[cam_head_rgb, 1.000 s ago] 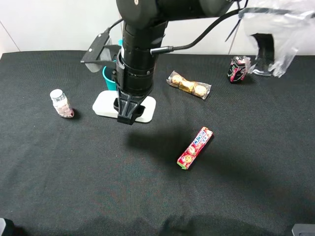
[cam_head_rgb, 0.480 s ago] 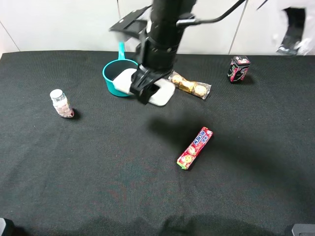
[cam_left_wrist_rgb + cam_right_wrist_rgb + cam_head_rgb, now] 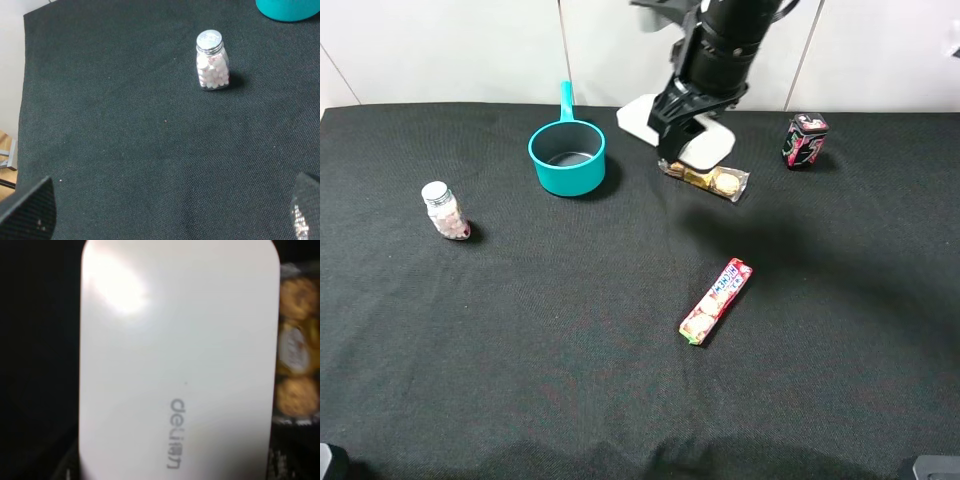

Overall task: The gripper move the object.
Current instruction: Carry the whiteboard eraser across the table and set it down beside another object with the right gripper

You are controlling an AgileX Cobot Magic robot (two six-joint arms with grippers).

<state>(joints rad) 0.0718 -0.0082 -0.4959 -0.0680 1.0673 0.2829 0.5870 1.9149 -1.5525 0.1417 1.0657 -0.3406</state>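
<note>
The right gripper (image 3: 676, 138) is clamped across the middle of the white case (image 3: 708, 150), holding it off the cloth just above the chocolate packet (image 3: 712, 180), so the pick-up looks done and only the set-down remains.

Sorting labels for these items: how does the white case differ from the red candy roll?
The white case is plain white with a small grey logo; the candy roll is red with printed lettering. The white case is broad, the candy roll slim. The white case is clamped in the right gripper and overlaps the chocolate pack in the high view; the candy roll lies free on the black cloth. Both are oblong.
</note>
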